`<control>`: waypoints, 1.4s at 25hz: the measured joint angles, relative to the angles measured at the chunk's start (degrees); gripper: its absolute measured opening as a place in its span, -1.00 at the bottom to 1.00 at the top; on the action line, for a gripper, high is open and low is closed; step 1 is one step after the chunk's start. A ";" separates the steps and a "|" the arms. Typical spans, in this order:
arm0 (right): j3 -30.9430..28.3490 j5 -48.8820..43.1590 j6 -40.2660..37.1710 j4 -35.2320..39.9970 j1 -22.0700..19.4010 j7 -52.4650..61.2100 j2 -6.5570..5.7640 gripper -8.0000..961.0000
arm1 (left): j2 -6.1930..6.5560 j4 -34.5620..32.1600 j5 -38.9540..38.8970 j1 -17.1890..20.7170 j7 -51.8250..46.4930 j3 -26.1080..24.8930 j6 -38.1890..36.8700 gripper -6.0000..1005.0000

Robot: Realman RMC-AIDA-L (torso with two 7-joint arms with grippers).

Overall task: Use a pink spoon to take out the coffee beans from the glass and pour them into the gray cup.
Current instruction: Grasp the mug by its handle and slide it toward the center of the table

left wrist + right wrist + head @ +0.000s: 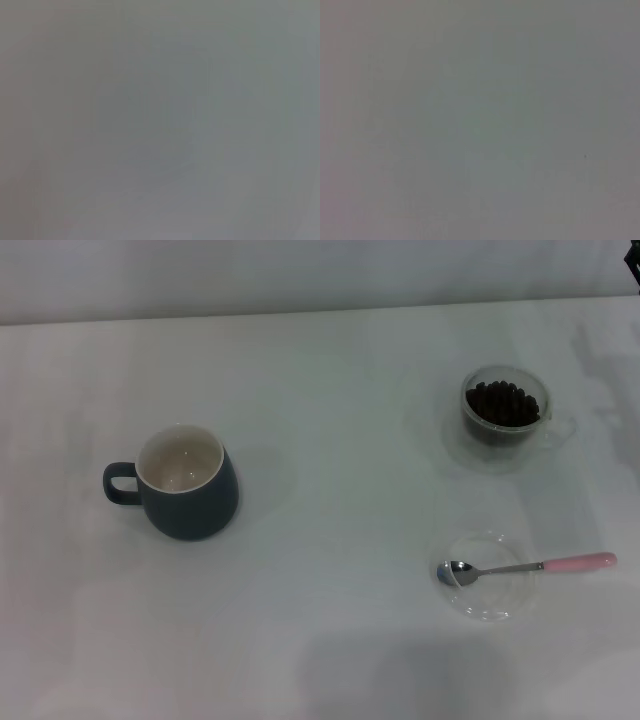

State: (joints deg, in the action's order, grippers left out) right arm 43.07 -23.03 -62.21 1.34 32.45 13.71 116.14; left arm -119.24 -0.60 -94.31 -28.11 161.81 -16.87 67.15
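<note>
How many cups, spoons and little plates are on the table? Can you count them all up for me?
Cups: 2, the gray cup and the glass with the coffee beans in it
Spoons: 1, the pink spoon
Dishes: 1, the clear glass dish under the spoon's bowl
Total: 4 things, not counting the many beans

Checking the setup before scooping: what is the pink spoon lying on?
The pink spoon rests its metal bowl in a flat clear glass dish, pink handle sticking out past the rim over the white table.
</note>
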 joint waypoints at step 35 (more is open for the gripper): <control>0.00 0.70 3.98 2.72 1.81 -0.50 -0.42 0.71 | 0.52 -1.10 20.93 14.58 -4.69 0.53 16.78 0.67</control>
State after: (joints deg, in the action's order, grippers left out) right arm 43.07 -22.33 -58.23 4.07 34.26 13.21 115.73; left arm -118.72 -1.69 -73.39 -13.53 157.12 -16.34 83.93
